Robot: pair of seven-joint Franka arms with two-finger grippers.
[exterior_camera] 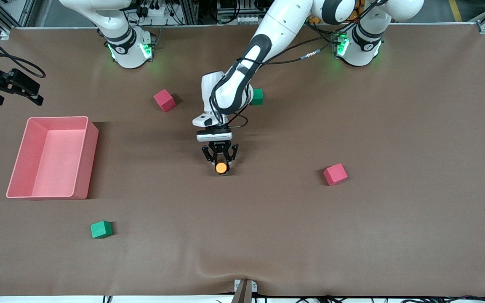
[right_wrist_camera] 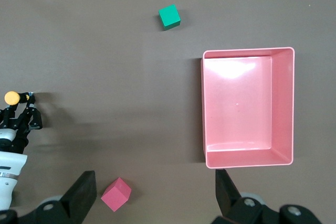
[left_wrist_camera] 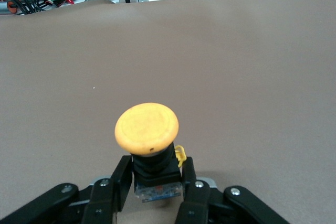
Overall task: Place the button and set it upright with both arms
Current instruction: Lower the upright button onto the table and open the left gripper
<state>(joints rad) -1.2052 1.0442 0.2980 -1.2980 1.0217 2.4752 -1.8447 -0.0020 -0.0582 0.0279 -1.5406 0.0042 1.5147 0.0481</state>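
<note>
A brown tabletop (exterior_camera: 352, 235) seen from a high front camera, with two white robot arms based along its upper edge.

The left arm (exterior_camera: 267, 46) reaches to the middle of the tabletop. Its pincer (exterior_camera: 220, 163) is closed on the button (exterior_camera: 222, 167), low at the tabletop; whether the button touches the surface cannot be told. In the left wrist view the two black fingers (left_wrist_camera: 119, 182) clamp the button's black body from both sides, and its round orange cap (left_wrist_camera: 147, 127) sticks out past the fingertips, facing the front camera.

The right arm (exterior_camera: 103, 17) waits near its base, its wrist camera looking down on the table. Its pincer (right_wrist_camera: 152, 195) is wide, with nothing between the fingers, and hangs over the tabletop close to the pink bin (exterior_camera: 15, 168) at the right arm's end of the table.

A red cube (exterior_camera: 164, 100) lies between the two bases, farther from the front camera than the button. A green cube (exterior_camera: 257, 97) sits just beside the left arm's forearm, partly hidden by it. A second red cube (exterior_camera: 335, 174) lies toward the left arm's end, about level with the button. A second green cube (exterior_camera: 101, 229) lies nearer the front camera than the bin.
</note>
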